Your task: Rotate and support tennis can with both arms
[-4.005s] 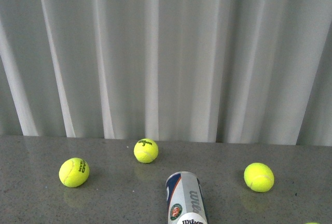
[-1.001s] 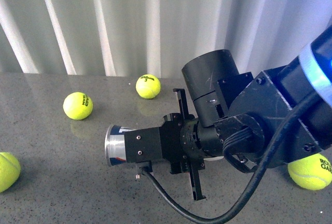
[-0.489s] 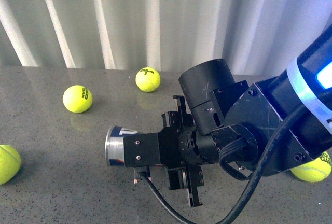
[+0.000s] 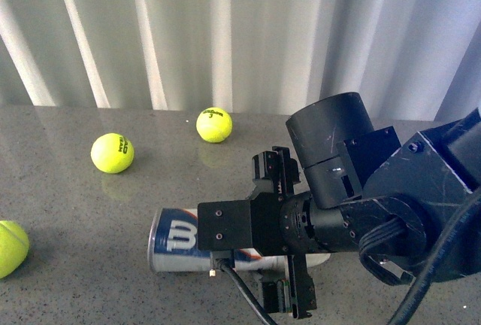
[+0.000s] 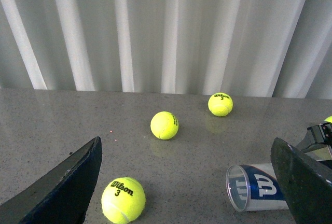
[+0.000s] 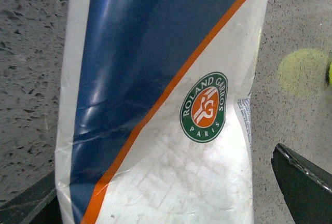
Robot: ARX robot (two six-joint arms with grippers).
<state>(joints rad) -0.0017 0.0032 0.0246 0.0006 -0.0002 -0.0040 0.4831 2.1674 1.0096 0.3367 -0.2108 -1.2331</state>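
Near the table front edge the tennis can lies flat, right gripper straddling it unclamped, left gripper spread and empty, so rotate and support look not yet done

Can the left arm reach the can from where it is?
Probably yes. The left gripper is open, with bare table between it and the can's near end. The right gripper sits over the can's other part, leaving that end free.
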